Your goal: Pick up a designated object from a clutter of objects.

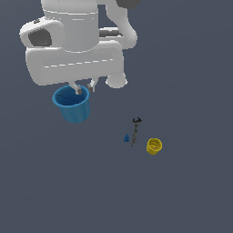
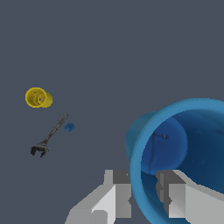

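I see my gripper (image 1: 85, 88) pinching the blue cup's (image 1: 73, 107) rim, well apart from the yellow cup (image 1: 154, 146) and wrench (image 1: 135, 131).

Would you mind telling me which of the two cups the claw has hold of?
The larger blue cup: the claw pinches its rim. The smaller yellow cup lies apart, beside the wrench.

I can read no text, label, brand, number or sign anywhere in either view; the blue cup (image 1: 72, 105), the yellow cup (image 1: 154, 146) and the wrench (image 1: 135, 131) all look plain and unmarked.
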Tool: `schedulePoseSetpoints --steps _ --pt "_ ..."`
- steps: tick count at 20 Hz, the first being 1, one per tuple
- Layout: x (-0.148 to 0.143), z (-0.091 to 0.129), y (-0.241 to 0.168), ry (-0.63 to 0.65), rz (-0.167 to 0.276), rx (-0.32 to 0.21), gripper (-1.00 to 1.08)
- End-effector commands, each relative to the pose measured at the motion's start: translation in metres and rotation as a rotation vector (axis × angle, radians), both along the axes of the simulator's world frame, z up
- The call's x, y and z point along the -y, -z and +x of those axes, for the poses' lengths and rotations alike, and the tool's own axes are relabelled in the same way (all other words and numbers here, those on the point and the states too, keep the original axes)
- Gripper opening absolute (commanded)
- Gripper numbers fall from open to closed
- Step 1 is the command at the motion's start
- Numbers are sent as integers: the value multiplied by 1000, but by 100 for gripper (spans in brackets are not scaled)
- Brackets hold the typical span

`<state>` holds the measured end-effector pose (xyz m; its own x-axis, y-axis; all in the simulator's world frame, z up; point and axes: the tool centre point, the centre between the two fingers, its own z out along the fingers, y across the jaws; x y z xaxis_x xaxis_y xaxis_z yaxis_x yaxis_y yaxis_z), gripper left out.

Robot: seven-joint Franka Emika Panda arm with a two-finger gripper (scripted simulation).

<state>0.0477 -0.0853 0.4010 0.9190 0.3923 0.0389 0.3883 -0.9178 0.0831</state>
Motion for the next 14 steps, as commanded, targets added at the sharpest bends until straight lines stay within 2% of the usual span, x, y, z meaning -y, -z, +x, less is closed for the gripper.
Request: schedulePoseSetpoints --steps 1,14 --pt "4 4 -17 0 -1 2 -100" --pt "13 14 -50 0 -2 2 -100"
